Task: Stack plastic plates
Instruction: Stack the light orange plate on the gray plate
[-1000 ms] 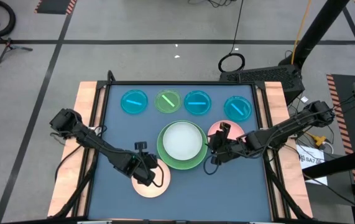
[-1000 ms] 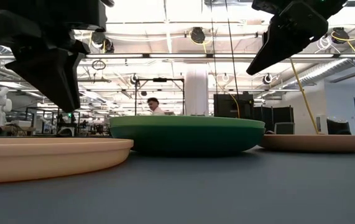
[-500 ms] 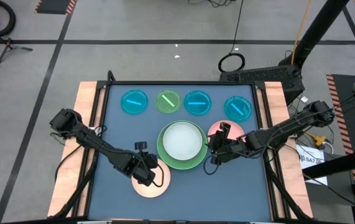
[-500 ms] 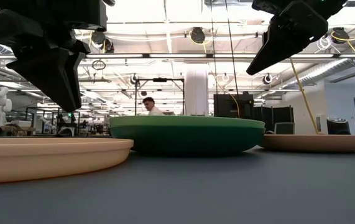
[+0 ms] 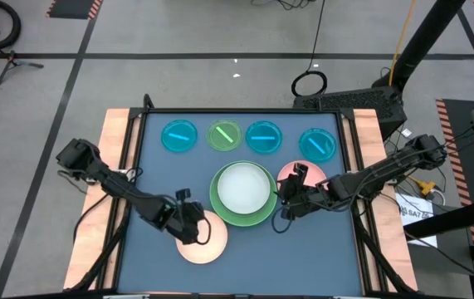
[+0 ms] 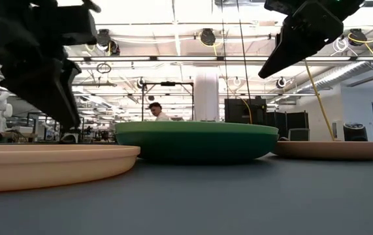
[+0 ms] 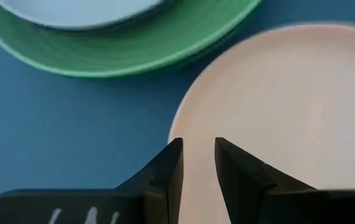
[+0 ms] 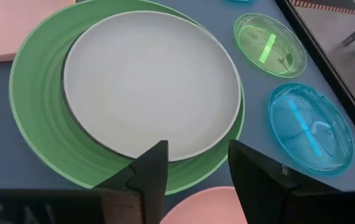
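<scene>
A cream plate (image 5: 209, 246) lies flat on the blue mat at the near middle. My left gripper (image 5: 192, 235) hovers over its left rim (image 7: 178, 127), fingers slightly apart, pointing steeply down; the low view shows its tips (image 6: 66, 119) clear above the plate (image 6: 49, 163). At the centre sits a stack (image 5: 242, 193): green plates with a pale grey plate (image 8: 149, 84) on top. A pink plate (image 5: 305, 175) lies to the stack's right. My right gripper (image 5: 285, 197) hangs open above the gap between stack and pink plate (image 8: 202, 208).
Several small translucent plates, cyan (image 5: 178, 136) and lime (image 5: 224, 135), stand in a row along the mat's far edge. Wooden side rails (image 5: 114, 166) frame the mat. The mat's near left and near right corners are bare. A person shows far off in the room (image 6: 153, 109).
My left gripper has shifted toward the table's left edge and sunk a little over the cream plate's left rim, tipping more steeply downward. The gap between its fingers looks the same. The plates have not moved.
</scene>
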`<state>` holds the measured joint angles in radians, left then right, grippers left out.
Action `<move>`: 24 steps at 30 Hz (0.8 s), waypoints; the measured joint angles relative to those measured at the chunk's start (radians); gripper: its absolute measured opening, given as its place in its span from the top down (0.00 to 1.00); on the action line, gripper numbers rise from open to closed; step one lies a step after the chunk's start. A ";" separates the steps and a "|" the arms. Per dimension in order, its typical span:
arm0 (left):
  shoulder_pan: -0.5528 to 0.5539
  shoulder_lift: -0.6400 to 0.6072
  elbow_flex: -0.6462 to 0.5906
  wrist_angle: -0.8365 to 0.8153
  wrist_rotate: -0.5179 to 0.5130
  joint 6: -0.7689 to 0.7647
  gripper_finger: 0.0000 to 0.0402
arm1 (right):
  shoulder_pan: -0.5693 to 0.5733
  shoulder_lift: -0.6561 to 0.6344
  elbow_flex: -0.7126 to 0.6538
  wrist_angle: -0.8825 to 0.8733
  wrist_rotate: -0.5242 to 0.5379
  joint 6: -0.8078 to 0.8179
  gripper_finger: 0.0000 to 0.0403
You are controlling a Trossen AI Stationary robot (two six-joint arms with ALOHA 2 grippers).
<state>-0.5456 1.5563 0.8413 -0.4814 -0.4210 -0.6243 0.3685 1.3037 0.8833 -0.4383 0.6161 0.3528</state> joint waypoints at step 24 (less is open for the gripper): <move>-0.039 -0.020 -0.048 0.014 -0.036 -0.052 0.75 | 0.000 0.000 0.000 0.006 0.043 -0.002 0.60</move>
<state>-0.5850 1.5360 0.7929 -0.4679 -0.4569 -0.6766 0.3683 1.3037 0.8833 -0.4324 0.6586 0.3508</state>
